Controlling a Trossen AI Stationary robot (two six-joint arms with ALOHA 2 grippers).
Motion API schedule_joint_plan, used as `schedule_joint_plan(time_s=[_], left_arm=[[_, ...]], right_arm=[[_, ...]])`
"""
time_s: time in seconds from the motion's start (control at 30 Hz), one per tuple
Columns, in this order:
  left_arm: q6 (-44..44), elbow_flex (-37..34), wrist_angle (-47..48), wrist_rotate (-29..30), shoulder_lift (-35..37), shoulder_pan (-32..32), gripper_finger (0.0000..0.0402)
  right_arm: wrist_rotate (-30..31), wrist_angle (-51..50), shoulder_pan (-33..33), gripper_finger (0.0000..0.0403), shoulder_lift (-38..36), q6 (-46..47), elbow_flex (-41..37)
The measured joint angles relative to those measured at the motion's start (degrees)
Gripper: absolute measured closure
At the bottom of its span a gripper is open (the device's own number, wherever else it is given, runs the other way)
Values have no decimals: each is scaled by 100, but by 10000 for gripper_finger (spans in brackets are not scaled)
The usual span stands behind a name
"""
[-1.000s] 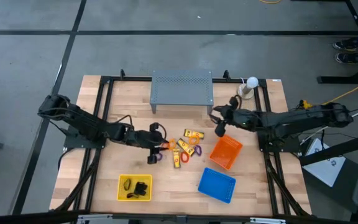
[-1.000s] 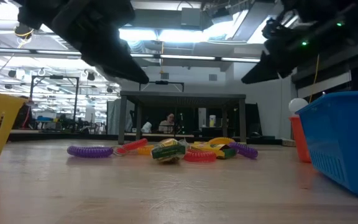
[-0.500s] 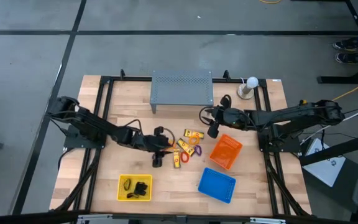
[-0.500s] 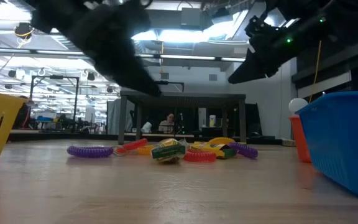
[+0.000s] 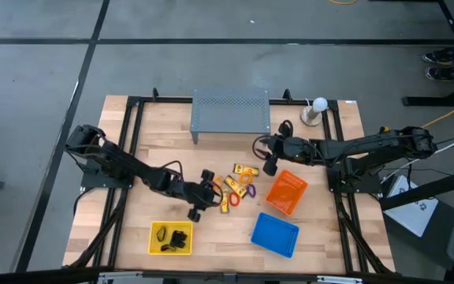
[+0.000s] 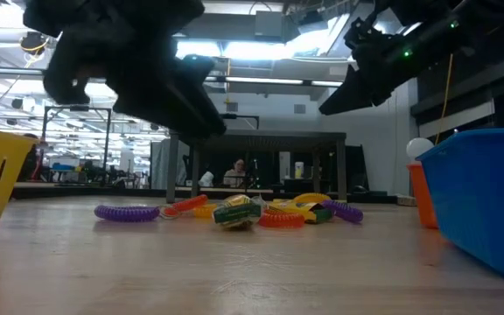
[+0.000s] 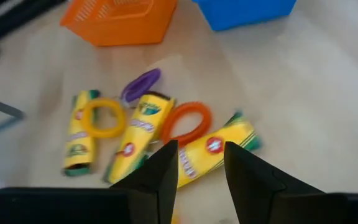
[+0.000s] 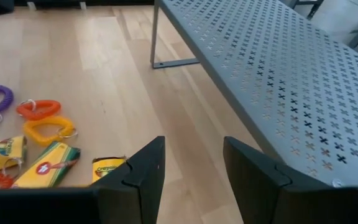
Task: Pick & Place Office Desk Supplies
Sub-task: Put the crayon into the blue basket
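The supplies lie in a pile (image 5: 236, 186) mid-table: yellow packets (image 7: 219, 144), an orange loop (image 7: 185, 121), a yellow loop (image 7: 103, 118) and a purple loop (image 7: 140, 84). Black clips (image 5: 178, 237) sit in the yellow basket. My left gripper (image 5: 211, 195) is open and hovers at the pile's left edge, above the table; in its wrist view (image 7: 201, 168) the nearest packet lies just past the fingertips. My right gripper (image 5: 266, 160) is open, held high between the pile and the grey shelf (image 8: 278, 68); its wrist view (image 8: 191, 165) shows packets (image 8: 107, 167) and loops (image 8: 37, 109) below.
The yellow basket (image 5: 154, 237) stands near the table's near-left, the blue basket (image 5: 275, 233) near-right, and the orange basket (image 5: 287, 192) just right of the pile. The grey perforated shelf (image 5: 230, 113) stands at the far edge, with a white lamp-like object (image 5: 315, 110) to its right.
My left gripper has moved toward the near edge and a little rightward, closing on the pile's left side and dropping lower in the low view. My right gripper shifted leftward early on, then kept still. The supplies have not moved.
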State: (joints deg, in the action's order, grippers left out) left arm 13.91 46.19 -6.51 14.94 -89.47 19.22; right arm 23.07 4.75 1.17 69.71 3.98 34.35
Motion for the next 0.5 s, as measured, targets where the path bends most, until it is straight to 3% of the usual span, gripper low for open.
schedule_joint_plan(time_s=[0.17,0.4,0.5], left_arm=[[1059,0,261,502,0,97,264],[2280,654,1366,487,-138,-161,246],[2551,1204,1896,195,-451,-373,245]], right_arm=[[-15,7,7,238,0,98,0],[-17,12,7,238,0,310,0],[-15,17,7,238,-2,328,0]])
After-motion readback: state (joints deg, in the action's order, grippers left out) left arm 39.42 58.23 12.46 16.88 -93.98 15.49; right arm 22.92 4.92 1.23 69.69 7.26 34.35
